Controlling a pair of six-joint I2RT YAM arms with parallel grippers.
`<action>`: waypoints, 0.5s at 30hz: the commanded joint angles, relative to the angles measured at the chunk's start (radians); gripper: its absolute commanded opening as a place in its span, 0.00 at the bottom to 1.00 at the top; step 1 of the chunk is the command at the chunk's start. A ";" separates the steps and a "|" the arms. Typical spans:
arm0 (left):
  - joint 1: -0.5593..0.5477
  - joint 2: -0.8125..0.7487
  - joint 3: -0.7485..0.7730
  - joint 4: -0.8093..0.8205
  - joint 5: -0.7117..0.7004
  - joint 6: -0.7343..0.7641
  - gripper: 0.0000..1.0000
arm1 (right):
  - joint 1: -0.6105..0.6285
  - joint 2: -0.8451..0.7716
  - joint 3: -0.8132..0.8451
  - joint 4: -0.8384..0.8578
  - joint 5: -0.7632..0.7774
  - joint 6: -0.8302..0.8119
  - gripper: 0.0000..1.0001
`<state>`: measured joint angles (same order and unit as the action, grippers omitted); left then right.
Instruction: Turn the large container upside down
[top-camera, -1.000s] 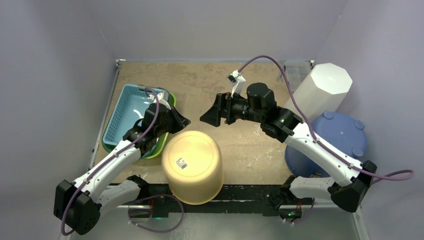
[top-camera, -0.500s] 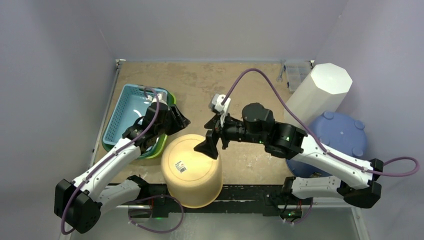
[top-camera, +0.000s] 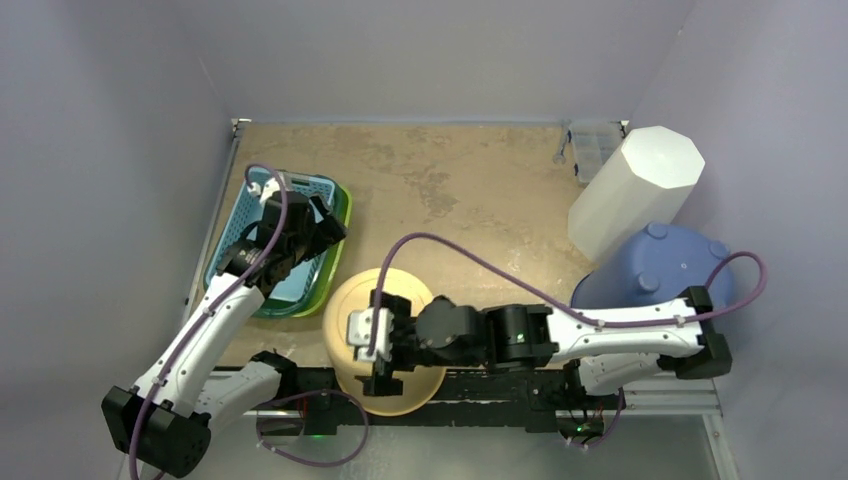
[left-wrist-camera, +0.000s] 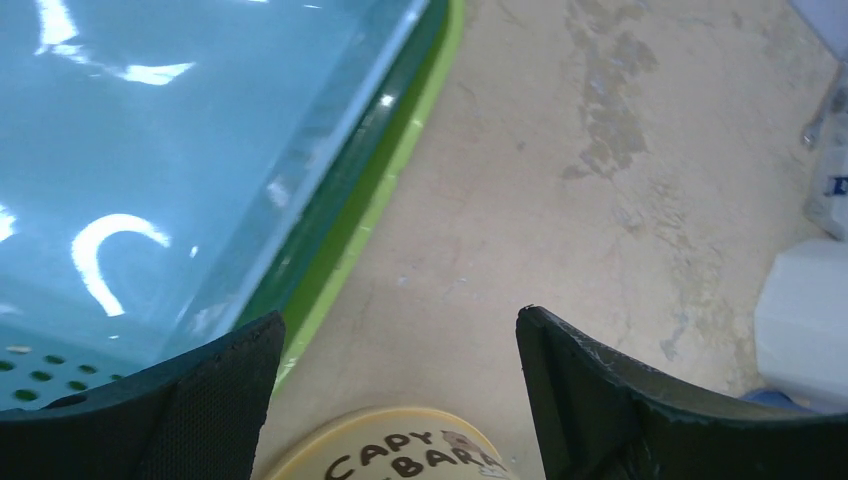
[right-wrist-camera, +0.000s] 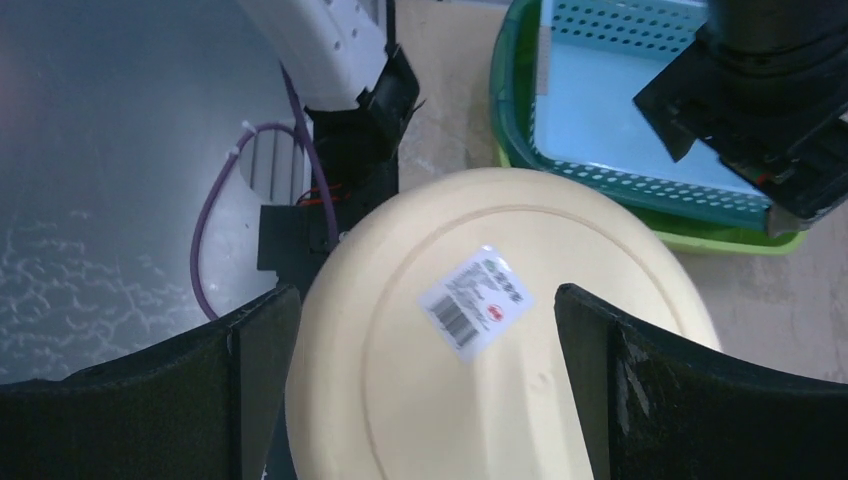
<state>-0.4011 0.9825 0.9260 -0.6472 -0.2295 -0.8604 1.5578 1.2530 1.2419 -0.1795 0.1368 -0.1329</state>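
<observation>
Large container, cream, at the near edge of the worktop, base uppermost with a barcode label on it; right tool directly above the base, fingers spread wide to either side of the label, gripping nothing, contact with the base not discernible. Left tool, just beyond and left of the container, fingers likewise apart and empty, over the right rim of a blue basket nested in a green tray. Far right: blue tub, white octagonal bin, small clear box.
</observation>
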 joint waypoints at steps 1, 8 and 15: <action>0.112 -0.036 0.029 -0.089 -0.016 0.051 0.84 | 0.086 0.085 0.038 0.042 0.106 -0.141 0.99; 0.137 -0.079 0.030 -0.115 -0.037 0.044 0.85 | 0.129 0.168 0.016 0.095 0.343 -0.206 0.99; 0.137 -0.088 0.014 -0.110 -0.008 0.034 0.85 | 0.128 0.174 -0.064 0.113 0.582 -0.249 0.99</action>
<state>-0.2691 0.9100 0.9260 -0.7620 -0.2462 -0.8410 1.6886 1.4326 1.2156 -0.0872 0.5159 -0.3344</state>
